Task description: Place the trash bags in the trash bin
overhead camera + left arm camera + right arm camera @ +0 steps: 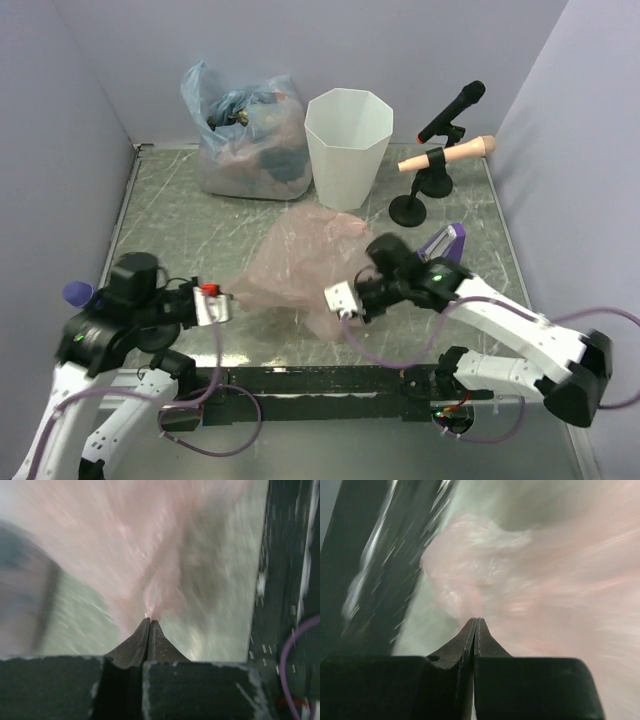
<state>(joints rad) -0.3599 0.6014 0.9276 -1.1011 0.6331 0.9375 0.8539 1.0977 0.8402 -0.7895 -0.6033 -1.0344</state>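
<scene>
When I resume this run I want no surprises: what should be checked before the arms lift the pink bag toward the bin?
1. Left gripper pinching the pink bag: ok, jaws shut on film.
2. Right gripper pinching it: ok, jaws shut on its edge, though blurred.
3. Trash bin upright, mouth open: ok.
4. Bag off the table: ok, the grippers hold it up.
5. Microphone stand clear of the path: cannot tell; it stands close by the bin.
6. Stuffed bluish bag apart from the bin: ok, it stands beside it.
</scene>
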